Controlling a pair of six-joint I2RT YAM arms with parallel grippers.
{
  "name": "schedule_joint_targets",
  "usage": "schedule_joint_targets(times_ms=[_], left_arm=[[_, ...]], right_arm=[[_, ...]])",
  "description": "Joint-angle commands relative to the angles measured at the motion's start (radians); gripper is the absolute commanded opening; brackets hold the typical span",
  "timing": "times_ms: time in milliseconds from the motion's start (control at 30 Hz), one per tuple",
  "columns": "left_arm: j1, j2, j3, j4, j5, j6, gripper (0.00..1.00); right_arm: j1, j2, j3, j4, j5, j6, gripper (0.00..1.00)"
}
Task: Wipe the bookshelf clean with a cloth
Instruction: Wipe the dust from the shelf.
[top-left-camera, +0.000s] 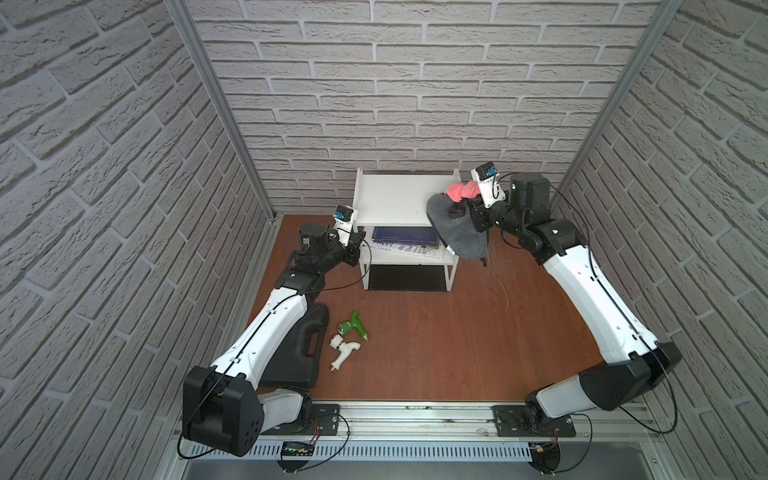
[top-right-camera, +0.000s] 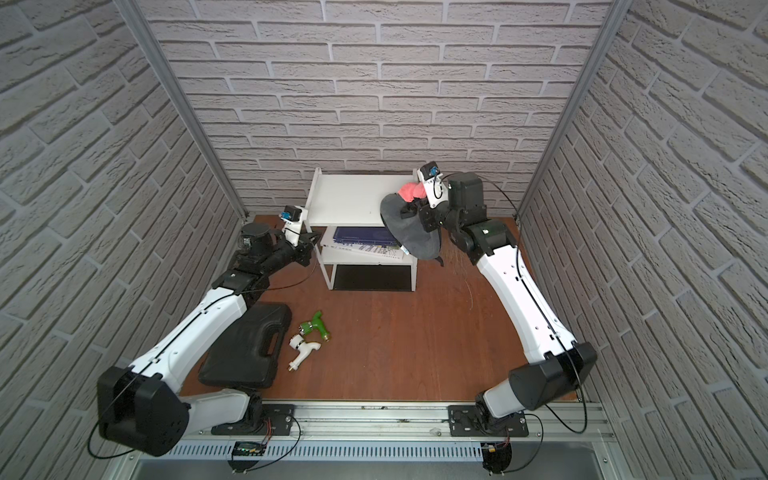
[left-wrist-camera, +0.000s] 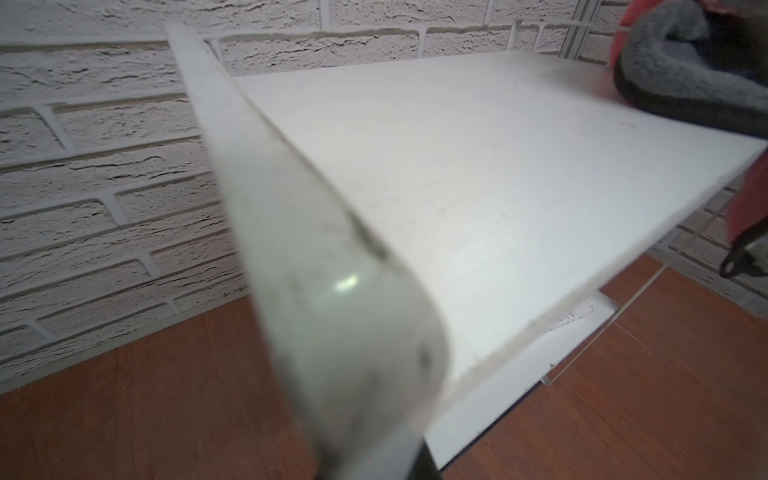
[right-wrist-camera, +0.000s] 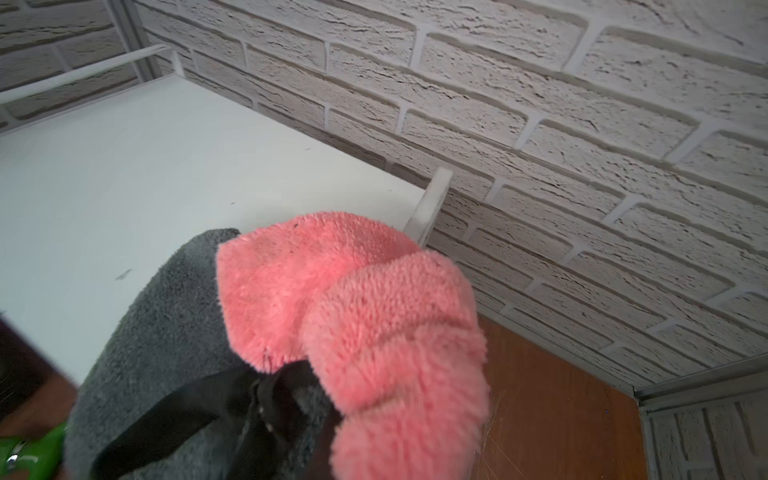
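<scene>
The bookshelf (top-left-camera: 395, 199) is found at the rear of the bench (top-left-camera: 436, 332), just before the brick wall (top-left-camera: 374, 124). Open bench is noted in front and to its right. The grey-and-pink cloth (top-left-camera: 457, 237) is draped over the right edge of the white top board, pinched by the right end effector (top-left-camera: 459, 210). The left end effector (top-right-camera: 312, 241) is clamped on the left frame post.

Right gripper (top-left-camera: 458, 212) seemingly beneath the cloth (top-left-camera: 459, 239)
</scene>
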Motion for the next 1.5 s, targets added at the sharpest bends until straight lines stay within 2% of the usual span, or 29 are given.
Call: schedule_joint_targets(times_ms=[0, 133, 267, 367, 467, 567, 667, 867, 1000, 1133, 1267, 1333, 1400, 1467], left_arm=[[0.036, -0.004, -0.003, -0.016, -0.025, -0.010, 0.00], [0.045, -0.007, 0.002, -0.030, -0.018, -0.003, 0.00], [0.045, -0.018, -0.001, -0.031, -0.009, -0.006, 0.00], [0.046, -0.020, -0.001, -0.034, -0.014, -0.008, 0.00], [0.045, -0.021, -0.001, -0.033, -0.014, -0.009, 0.00], [0.044, -0.020, -0.003, -0.029, -0.031, -0.012, 0.00], [0.045, -0.015, -0.004, -0.024, -0.034, -0.012, 0.00], [0.045, -0.009, -0.002, -0.020, -0.028, -0.010, 0.00], [0.045, -0.005, 0.002, -0.021, -0.020, -0.011, 0.00], [0.047, -0.002, 0.005, -0.023, -0.006, -0.011, 0.00], [0.049, 0.003, 0.000, -0.022, 0.000, -0.010, 0.00], [0.050, 0.003, -0.002, -0.026, -0.005, -0.009, 0.00], [0.050, 0.003, -0.001, -0.030, -0.010, -0.008, 0.00], [0.053, 0.002, 0.001, -0.037, -0.024, -0.007, 0.00]], right_arm=[[-0.006, 0.130, 0.116, -0.024, 0.133, 0.037, 0.03], [-0.016, 0.179, 0.218, -0.004, 0.311, 0.049, 0.02], [-0.051, 0.020, 0.057, 0.125, 0.250, 0.033, 0.03], [-0.094, -0.086, 0.004, 0.121, 0.248, 0.014, 0.03], [-0.101, -0.181, -0.048, 0.141, 0.125, -0.037, 0.03], [-0.100, -0.225, -0.087, 0.208, -0.165, -0.007, 0.03], [-0.097, -0.164, -0.053, 0.242, -0.250, 0.027, 0.03], [-0.092, 0.023, 0.090, 0.197, -0.287, 0.036, 0.03], [-0.087, 0.124, 0.171, 0.120, -0.209, 0.017, 0.03], [-0.082, 0.257, 0.289, -0.003, -0.196, -0.028, 0.03], [-0.078, 0.384, 0.394, -0.017, 0.010, -0.006, 0.03], [-0.079, 0.459, 0.477, -0.061, 0.074, -0.022, 0.03], [-0.082, 0.488, 0.548, -0.125, 0.031, -0.038, 0.03], [-0.098, 0.459, 0.544, -0.138, -0.005, -0.025, 0.03]])
